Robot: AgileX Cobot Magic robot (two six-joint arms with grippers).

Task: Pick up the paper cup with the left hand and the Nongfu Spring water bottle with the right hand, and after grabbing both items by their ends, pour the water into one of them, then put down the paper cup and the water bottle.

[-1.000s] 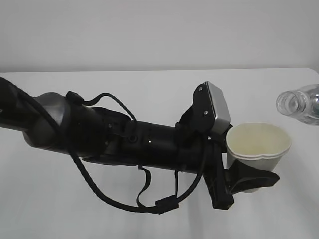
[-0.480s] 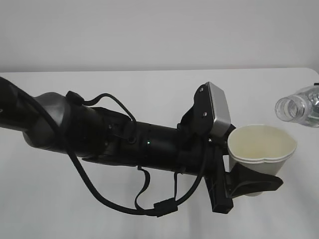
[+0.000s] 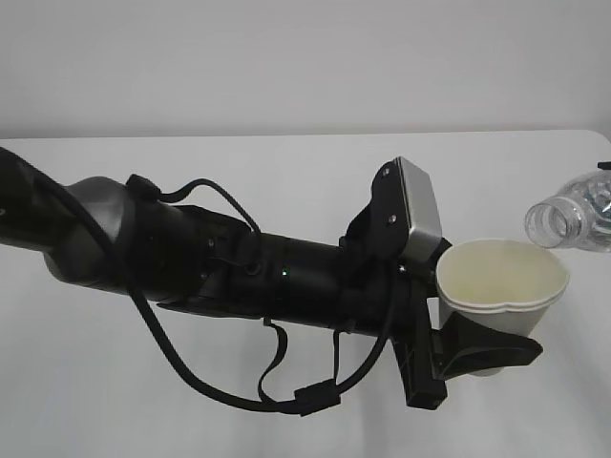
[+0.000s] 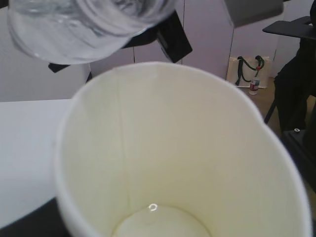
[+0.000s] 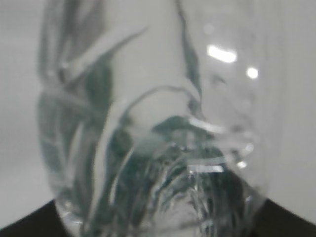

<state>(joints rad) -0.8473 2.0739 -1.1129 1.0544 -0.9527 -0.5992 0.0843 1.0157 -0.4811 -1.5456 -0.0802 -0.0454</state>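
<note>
Here the left hand (image 3: pixel 477 348) is clamped on the cup (image 3: pixel 501 286), holding it up above the white table (image 3: pixel 286 172). The cup stands upright, and its rim is a bit squashed. Its creamy inside looks dry. The bottle (image 3: pixel 568 215) lies tipped on its side at about 2 o'clock from the cup, near it but not touching. Its open mouth points at the cup. The right hand is hidden; its camera shows the bottle (image 5: pixel 158 148) very close, filling the view, so it seems clamped on the bottle.

White table (image 3: pixel 286 172) against a plain pale wall (image 3: pixel 305 57).
</note>
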